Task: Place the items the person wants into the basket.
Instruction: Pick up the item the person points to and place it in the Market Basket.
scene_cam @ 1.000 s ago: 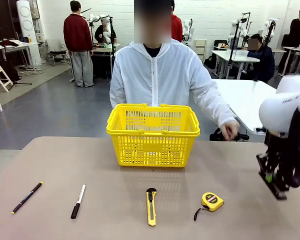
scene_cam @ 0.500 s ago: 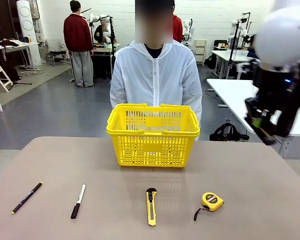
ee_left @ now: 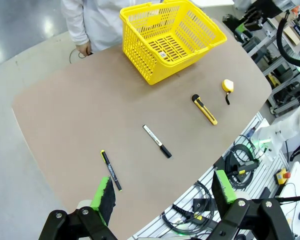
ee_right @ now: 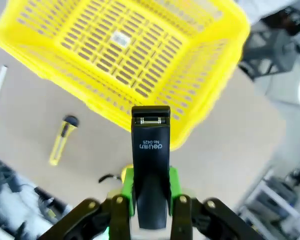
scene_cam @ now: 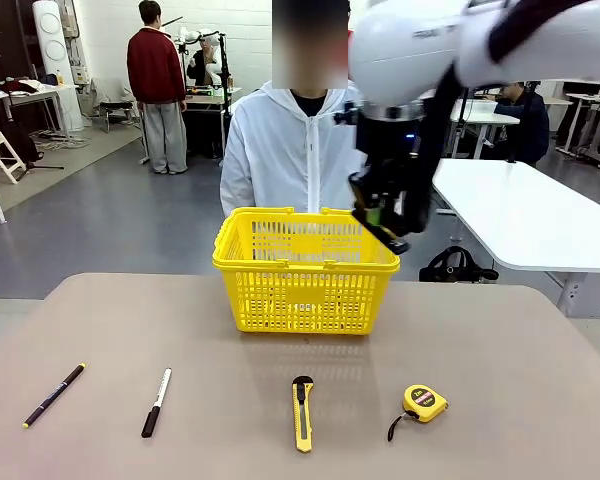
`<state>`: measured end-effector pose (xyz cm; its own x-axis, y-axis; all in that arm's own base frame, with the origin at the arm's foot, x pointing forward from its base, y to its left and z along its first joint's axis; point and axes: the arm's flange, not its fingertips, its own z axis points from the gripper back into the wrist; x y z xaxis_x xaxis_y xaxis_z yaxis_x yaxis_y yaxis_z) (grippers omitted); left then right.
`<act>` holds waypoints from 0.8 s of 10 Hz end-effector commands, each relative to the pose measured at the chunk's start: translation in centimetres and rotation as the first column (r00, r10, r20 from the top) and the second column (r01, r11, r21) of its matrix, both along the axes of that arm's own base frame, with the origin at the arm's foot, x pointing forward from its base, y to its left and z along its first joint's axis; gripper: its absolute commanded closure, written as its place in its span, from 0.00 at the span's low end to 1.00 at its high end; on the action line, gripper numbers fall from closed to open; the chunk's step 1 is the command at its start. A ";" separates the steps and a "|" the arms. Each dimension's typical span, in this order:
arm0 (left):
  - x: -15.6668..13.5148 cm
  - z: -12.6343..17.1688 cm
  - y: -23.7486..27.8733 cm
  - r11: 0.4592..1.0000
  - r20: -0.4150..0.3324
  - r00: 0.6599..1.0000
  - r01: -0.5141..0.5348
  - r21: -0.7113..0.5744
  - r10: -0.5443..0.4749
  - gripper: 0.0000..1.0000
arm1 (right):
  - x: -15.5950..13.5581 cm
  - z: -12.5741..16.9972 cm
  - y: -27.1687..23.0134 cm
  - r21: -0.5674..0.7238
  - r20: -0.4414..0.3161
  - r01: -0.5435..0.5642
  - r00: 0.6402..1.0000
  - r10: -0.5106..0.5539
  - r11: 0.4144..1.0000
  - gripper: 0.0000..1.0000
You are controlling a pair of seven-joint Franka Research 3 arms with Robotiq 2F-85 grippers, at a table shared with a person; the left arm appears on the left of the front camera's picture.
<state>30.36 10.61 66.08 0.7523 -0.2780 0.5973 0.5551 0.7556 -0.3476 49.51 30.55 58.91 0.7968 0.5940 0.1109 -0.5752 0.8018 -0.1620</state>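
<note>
Right wrist view: right gripper (ee_right: 150,181) clamped on black tool (ee_right: 150,145) over basket (ee_right: 210,65); left gripper (ee_left: 162,189) wide

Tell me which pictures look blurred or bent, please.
Right wrist view: the basket and table are smeared, while the black item clamped in the right end effector is sharp. Left wrist view: the table edge bows from the wide lens. Front view: the basket is crisp.

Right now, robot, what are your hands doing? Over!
Right gripper shut on a black stapler, over the basket rim. Left gripper open, high above the table. Pen and tape measure on the table. Nothing blocking.
</note>
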 end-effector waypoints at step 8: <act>0.0 0.1 0.2 1.000 0.006 1.000 0.014 -0.006 -0.014 0.00 | 1.9 -1.1 3.4 -0.010 -0.029 -0.048 0.998 0.048 0.999 1.00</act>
